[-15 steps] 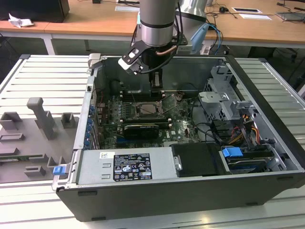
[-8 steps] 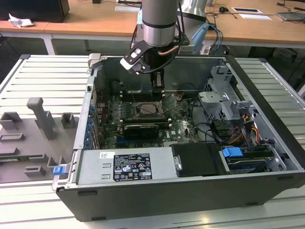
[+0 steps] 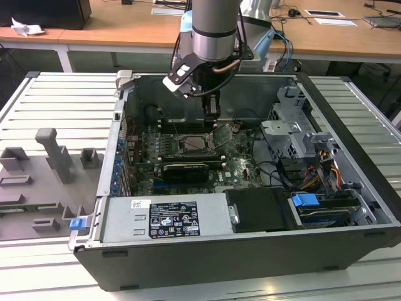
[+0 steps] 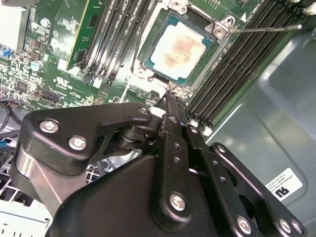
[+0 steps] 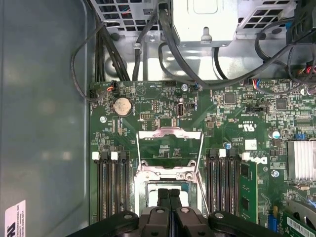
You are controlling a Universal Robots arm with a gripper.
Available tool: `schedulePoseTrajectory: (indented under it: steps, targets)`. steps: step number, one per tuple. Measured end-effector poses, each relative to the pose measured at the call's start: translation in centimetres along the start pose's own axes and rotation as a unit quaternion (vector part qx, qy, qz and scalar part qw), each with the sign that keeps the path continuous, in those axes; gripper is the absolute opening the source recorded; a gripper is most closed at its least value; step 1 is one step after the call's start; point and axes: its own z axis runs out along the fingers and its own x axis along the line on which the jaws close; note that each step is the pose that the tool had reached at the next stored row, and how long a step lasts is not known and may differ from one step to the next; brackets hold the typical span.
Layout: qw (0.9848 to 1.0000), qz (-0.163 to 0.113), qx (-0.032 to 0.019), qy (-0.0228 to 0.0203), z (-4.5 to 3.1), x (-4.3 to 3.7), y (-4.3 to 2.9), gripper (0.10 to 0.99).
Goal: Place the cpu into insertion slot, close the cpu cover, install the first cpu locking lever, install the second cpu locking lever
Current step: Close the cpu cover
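Cpu [image 4: 177, 49] seated in insertion slot [image 4: 223, 27]; cpu cover [image 5: 170, 132] open. Claw [image 3: 213, 113], fingers pressed together, at the slot's one o'clock in the exterior view.

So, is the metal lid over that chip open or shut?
Open. In the first wrist view the cpu cover is flipped back, green board showing through its window; in the second, the cpu lies bare.

cpu [image 4: 177, 52] matt silver metal; circuit board [image 4: 49, 74] glossy green.

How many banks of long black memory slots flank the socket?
2: one bank beside the silver-rimmed square socket, the other bank on its opposite side.
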Motion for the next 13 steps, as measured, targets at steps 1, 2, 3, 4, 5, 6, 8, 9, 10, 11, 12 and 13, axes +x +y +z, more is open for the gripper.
schedulePoseTrajectory:
  steps: [1,2,3,4,5,6,8,9,10,11,12,13]
  targets:
    - [1.0000,0.000,0.0000,0.0000,0.00,0.00,0.04,0.106]
    - [1.0000,0.000,0.0000,0.0000,0.01,0.01,0.10,0.106]
    - [1.0000,0.000,0.0000,0.0000,0.01,0.01,0.17,0.106]
    - [1.0000,0.000,0.0000,0.0000,0.01,0.01,0.23,0.106]
    - [1.0000,0.000,0.0000,0.0000,0.02,0.01,0.34,0.106]
    - [1.0000,0.000,0.0001,0.0000,0.02,0.01,0.46,0.106]
    - [1.0000,0.000,0.0002,0.0000,0.04,0.02,0.68,0.106]
    - [1.0000,0.000,0.0002,0.0000,0.04,0.02,0.75,0.106]
    - [1.0000,0.000,0.0002,0.0000,0.04,0.02,0.80,0.106]
    - [1.0000,0.000,0.0002,0.0000,0.05,0.02,0.86,0.106]
    - [1.0000,0.000,0.0002,0.0000,0.05,0.02,0.91,0.106]
    - [1.0000,0.000,0.0002,0.0000,0.05,0.02,0.98,0.106]
